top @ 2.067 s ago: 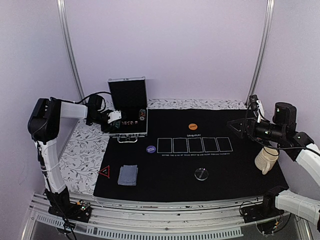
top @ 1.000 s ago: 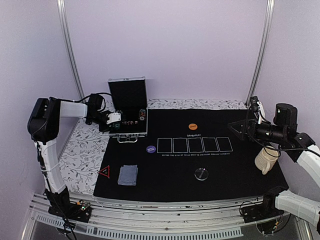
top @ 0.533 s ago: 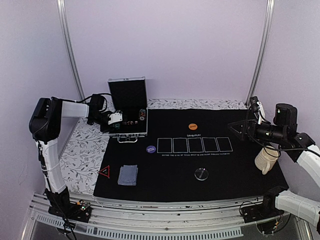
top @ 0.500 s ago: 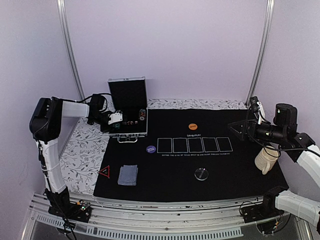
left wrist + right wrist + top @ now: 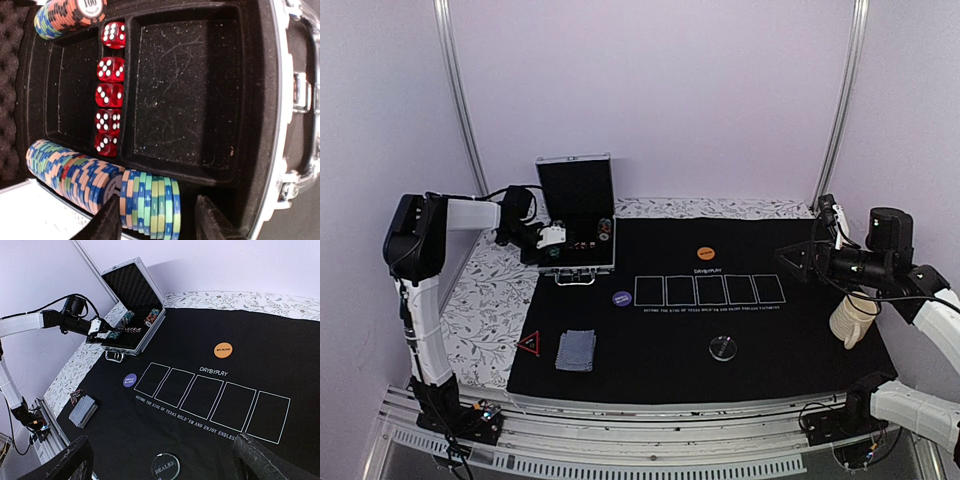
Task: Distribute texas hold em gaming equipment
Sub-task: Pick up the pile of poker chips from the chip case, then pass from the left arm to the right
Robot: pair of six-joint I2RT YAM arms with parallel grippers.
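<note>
Firstly, left gripper [image 5: 157,225]: far left, inside the case; its jaws stand apart astride the end of a chip row, with a gap showing on one side.
Open silver metal case with black foam lining [image 5: 577,190]: far left, lid upright, on the mat's far-left corner.
Striped round poker chips [image 5: 150,205]: packed on edge in rows in the case's slots, in green, blue and orange; one chip face at the far end reads "100".
Five red translucent dice [image 5: 110,95]: in a single column in a narrow slot, white pips up.
Red triangle marker [image 5: 529,344]: at the mat's near-left edge; print too small to read.
Deck of playing cards with grey-blue patterned backs [image 5: 576,350]: face down, just right of the triangle.
Purple round disc [image 5: 129,380]: reads "SMALL BLIND", just left of the first rectangle.
Black mat [image 5: 800,340]: five white outlined rectangles, "DAYBYPLAY" above, and below "BECOME THE KING OF TEXAS HOLD 'EM AND ENJOY ENDLESS", cut off there.
Orange round disc [image 5: 223,349]: reads "BIG BLIND", beyond the rectangles.
Clear round disc [image 5: 165,467]: reads "DEALER", near side of the rectangles.
Right gripper [image 5: 792,258]: jaws spread wide, empty, above the mat's right part.
Cream ceramic mug [image 5: 853,320]: on the mat's right edge.
</note>
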